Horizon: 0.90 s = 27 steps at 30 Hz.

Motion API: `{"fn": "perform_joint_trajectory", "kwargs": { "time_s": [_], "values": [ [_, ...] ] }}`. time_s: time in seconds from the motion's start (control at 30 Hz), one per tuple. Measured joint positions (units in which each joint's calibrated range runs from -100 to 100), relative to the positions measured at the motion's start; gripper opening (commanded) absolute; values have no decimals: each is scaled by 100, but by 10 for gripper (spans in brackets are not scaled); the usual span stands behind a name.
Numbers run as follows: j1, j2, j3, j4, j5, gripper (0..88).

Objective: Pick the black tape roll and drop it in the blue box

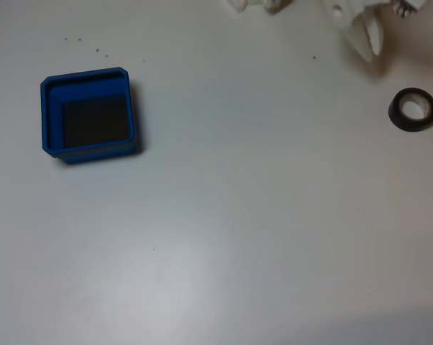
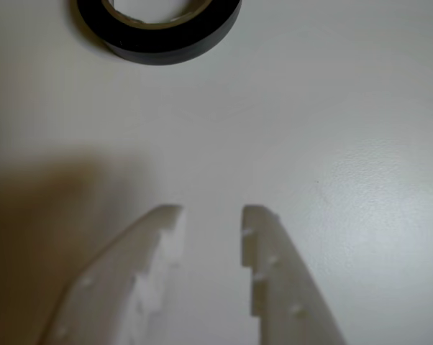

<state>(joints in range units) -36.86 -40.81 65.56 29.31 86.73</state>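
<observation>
The black tape roll (image 1: 413,110) lies flat on the white table near the right edge of the fixed view, its pale core showing. In the wrist view the black tape roll (image 2: 161,32) sits at the top edge, partly cut off. My white gripper (image 1: 370,42) hangs at the top right of the fixed view, up and left of the roll and apart from it. Seen from the wrist, my gripper (image 2: 213,212) is open, with a bare gap between its fingers and the roll ahead of the tips. The blue box (image 1: 49,115) stands far to the left with nothing on its dark floor.
The white table (image 1: 238,215) spreads between the roll and the box. A few small dark specks (image 1: 87,44) mark it above the box. White parts of the arm (image 1: 256,6) show along the top edge.
</observation>
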Motion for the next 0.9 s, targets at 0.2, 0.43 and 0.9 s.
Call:
{"fn": "perform_joint_trajectory", "kwargs": {
  "time_s": [0.2, 0.43, 0.9],
  "values": [
    [0, 1338, -1121, 567, 0, 21],
    [0, 2159, -3013, 2299, 0, 20],
    [0, 5106, -6529, 3777, -1144, 20]
  ]
}}
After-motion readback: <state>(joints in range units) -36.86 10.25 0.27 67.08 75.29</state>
